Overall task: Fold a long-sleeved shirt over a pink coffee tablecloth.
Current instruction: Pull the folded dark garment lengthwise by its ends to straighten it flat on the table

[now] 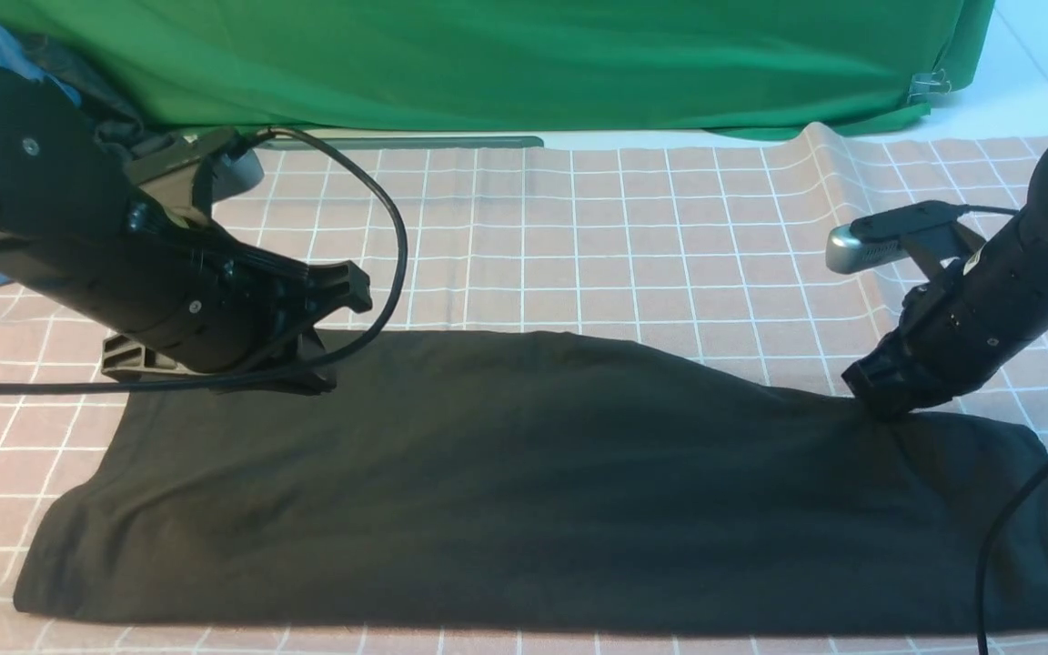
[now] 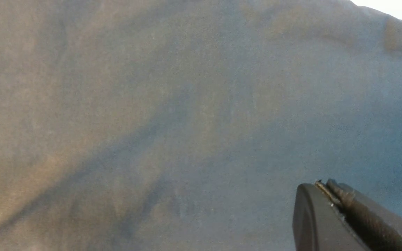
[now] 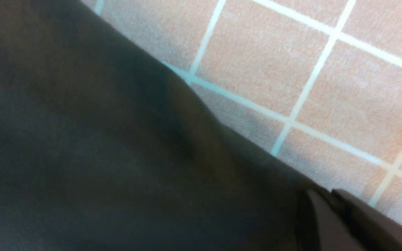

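The left arm (image 1: 60, 236) enters the front view from ten o'clock and slopes down toward four o'clock, held well above the table, its gripper pointing steeply down. The left gripper (image 1: 310, 377) at its end has its jaws closed; in the left wrist view the two fingers (image 2: 312, 216) lie pressed together. The right arm (image 1: 1033, 264) enters from two o'clock and angles more steeply down toward eight o'clock. The right gripper (image 1: 879, 400) is closed too, pinching the far edge of the shirt (image 1: 533, 482), and its fingers (image 3: 319, 223) meet in the right wrist view.

Shirt (image 1: 533, 491) R end at frame edge
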You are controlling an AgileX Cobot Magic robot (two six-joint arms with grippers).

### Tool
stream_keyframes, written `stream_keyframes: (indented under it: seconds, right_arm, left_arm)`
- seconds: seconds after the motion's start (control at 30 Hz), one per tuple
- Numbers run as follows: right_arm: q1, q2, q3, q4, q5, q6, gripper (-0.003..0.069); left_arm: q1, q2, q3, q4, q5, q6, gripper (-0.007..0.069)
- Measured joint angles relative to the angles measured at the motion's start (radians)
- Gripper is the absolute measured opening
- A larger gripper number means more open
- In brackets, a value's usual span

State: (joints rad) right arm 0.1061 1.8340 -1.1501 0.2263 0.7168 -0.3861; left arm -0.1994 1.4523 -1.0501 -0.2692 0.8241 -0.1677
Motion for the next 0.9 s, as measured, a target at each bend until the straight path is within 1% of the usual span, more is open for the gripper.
stream_keyframes:
  seconds: [0.27, 0.37, 0.43, 0.47, 0.5, 0.53, 0.63, 0.67, 0.7, 0.73, 0.8, 0.9]
  right_arm:
    - [0.0, -0.002, -0.001, -0.069, -0.016, 0.069, 0.005]
    - [0.0, -0.002, -0.001, -0.075, -0.028, 0.073, 0.0065]
    - [0.0, -0.004, -0.001, -0.079, -0.036, 0.093, 0.0111]
    - [0.0, -0.01, -0.001, -0.086, -0.035, 0.112, 0.0158]
    - [0.0, -0.018, -0.003, -0.093, -0.025, 0.134, 0.0217]
    - [0.0, -0.031, -0.008, -0.109, -0.001, 0.152, 0.0309]
    - [0.0, -0.06, -0.015, -0.186, 0.055, 0.202, 0.0445]
    - [-0.003, -0.077, -0.019, -0.237, 0.105, 0.258, 0.0488]
    - [-0.004, -0.08, -0.019, -0.246, 0.112, 0.281, 0.0498]
    - [-0.014, -0.092, -0.018, -0.308, 0.173, 0.354, 0.0521]
    - [-0.037, -0.102, 0.003, -0.352, 0.227, 0.414, 0.0535]
    - [-0.061, -0.103, 0.075, -0.363, 0.234, 0.444, 0.054]
  left_arm:
    - [0.0, 0.0, 0.0, 0.0, 0.015, 0.0, 0.0013]
    - [0.0, 0.0, 0.0, 0.0, 0.016, 0.0, 0.0013]
    - [0.0, 0.0, 0.0, 0.0, 0.016, 0.0, 0.0013]
    - [0.0, 0.0, 0.0, 0.0, 0.016, -0.003, 0.0013]
    - [0.0, 0.0, 0.0, 0.0, 0.017, -0.003, 0.0013]
    - [0.0, 0.0, 0.0, 0.0, 0.017, -0.003, 0.0013]
    - [0.0, 0.0, 0.0, 0.0, 0.017, -0.003, 0.0013]
    - [0.0, -0.002, 0.0, 0.0, 0.017, -0.003, 0.0013]
    - [0.0, -0.004, 0.0, 0.001, 0.017, -0.003, 0.0013]
    - [0.0, -0.012, 0.0, 0.001, 0.016, -0.003, 0.0013]
    - [0.0, -0.034, 0.0, 0.001, 0.016, -0.003, 0.0013]
    - [0.0, -0.08, 0.0, 0.003, 0.017, -0.001, 0.0013]
